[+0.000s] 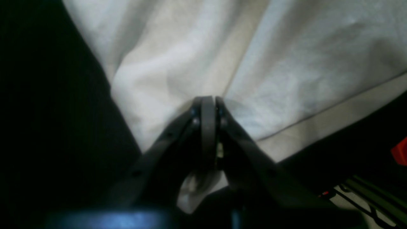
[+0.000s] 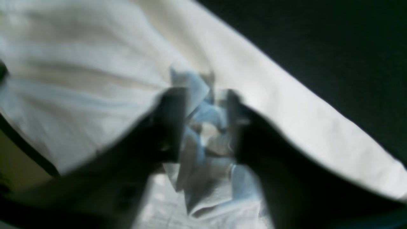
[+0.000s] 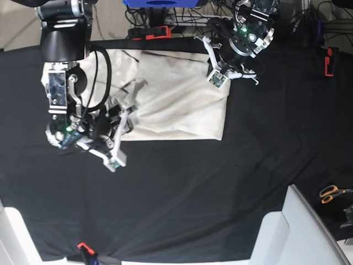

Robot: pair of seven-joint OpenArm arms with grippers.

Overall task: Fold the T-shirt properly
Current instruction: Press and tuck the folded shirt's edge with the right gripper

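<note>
The black cloth (image 3: 182, 187) covers the whole surface in the base view and fills the dark margins of both wrist views. On it, in the upper middle of the base frame, lies the T-shirt (image 3: 176, 105), cream, partly folded, its lower edge straight and its left portion bunched and wrinkled.

Only the base view shows both arms at once: the right claw (image 3: 124, 113) sits over the shirt's left part, near the lower edge, the left claw (image 3: 220, 69) at its upper right corner. The right wrist view, blurred, adds what the base view cannot: the jaws of the right claw (image 2: 206, 105) stand apart with crumpled fabric of the T-shirt (image 2: 79, 95) gathered between them; whether they press it cannot be told. The left wrist view shows the left claw (image 1: 208, 108) with jaws together, tips at a crease of the T-shirt (image 1: 286, 63); a scrap of pale cloth shows low between the fingers, so it is pinching the shirt.

Smaller items: a white panel (image 3: 292, 232) at lower right, red clamps (image 3: 329, 59) at the cloth's edges, and orange-handled scissors (image 3: 332, 193) at the far right. The arms themselves hide the shirt's left edge and upper right corner.
</note>
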